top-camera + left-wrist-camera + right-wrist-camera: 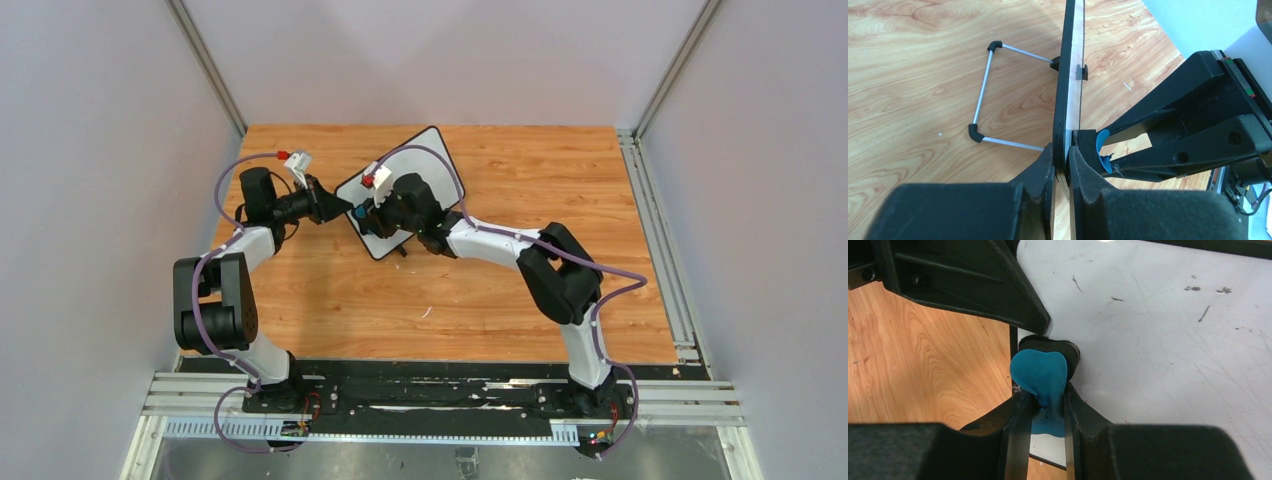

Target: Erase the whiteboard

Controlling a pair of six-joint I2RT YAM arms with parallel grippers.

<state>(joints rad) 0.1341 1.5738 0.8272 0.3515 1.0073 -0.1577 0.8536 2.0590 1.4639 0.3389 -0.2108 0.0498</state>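
Note:
The whiteboard [425,165] stands tilted on the wooden table, its black-framed edge [1066,75] facing the left wrist camera. My left gripper [347,206] [1062,156] is shut on the board's left edge, one finger on each face. My right gripper [366,214] [1044,396] is shut on a small blue eraser [1040,371] [1103,150], whose black pad rests on the white face [1158,340] at its left edge, right beside the left gripper's finger [988,285]. A few small dark marks [1198,289] show on the board's face.
The board's wire stand [985,90] rests on the table behind it. Grey walls close in the left, back and right sides. A metal rail [660,220] runs along the table's right edge, and the arms' base rail [440,400] along the near edge.

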